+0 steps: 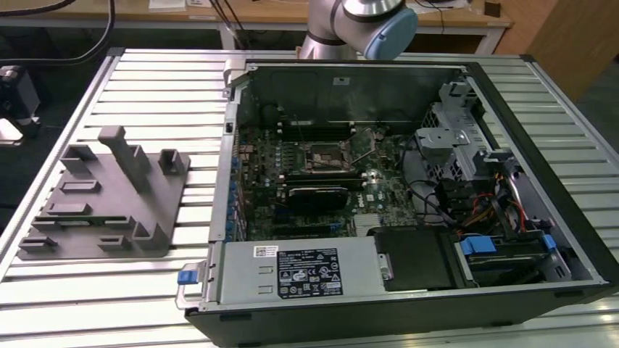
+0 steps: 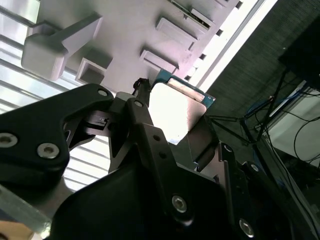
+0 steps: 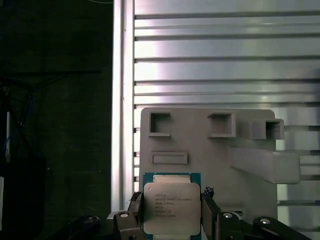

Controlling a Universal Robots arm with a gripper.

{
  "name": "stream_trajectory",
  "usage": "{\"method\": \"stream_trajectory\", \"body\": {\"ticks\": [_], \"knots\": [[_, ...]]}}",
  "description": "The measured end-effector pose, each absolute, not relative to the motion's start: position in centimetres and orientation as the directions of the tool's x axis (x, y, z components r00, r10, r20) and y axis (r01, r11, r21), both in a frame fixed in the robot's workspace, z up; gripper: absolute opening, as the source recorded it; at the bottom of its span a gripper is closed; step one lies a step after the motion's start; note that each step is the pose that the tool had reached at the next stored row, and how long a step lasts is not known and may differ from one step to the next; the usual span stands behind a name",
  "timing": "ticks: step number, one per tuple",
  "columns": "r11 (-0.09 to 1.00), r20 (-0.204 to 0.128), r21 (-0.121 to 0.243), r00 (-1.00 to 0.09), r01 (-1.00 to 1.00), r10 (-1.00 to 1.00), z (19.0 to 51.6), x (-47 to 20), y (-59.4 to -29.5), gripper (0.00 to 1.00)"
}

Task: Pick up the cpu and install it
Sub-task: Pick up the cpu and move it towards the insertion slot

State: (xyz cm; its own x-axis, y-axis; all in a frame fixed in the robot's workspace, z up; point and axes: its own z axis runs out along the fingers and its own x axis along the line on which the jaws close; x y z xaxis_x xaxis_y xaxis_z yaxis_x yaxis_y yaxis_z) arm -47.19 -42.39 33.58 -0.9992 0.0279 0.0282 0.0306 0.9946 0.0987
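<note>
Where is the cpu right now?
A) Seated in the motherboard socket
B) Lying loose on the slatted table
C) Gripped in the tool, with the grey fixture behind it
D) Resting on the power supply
C: in the first wrist view the cpu sits clamped in the tool, a finger on each side of it, and the grey fixture lies beyond it.
</note>
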Motion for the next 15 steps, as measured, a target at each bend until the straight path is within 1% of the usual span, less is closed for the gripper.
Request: {"method": "stream_trajectory", "body": {"ticks": [15], "knots": [[0.995, 0.028, 0.099, -0.999, 0.031, 0.028, 36.2, -47.2, -42.4, 0.55]]}}
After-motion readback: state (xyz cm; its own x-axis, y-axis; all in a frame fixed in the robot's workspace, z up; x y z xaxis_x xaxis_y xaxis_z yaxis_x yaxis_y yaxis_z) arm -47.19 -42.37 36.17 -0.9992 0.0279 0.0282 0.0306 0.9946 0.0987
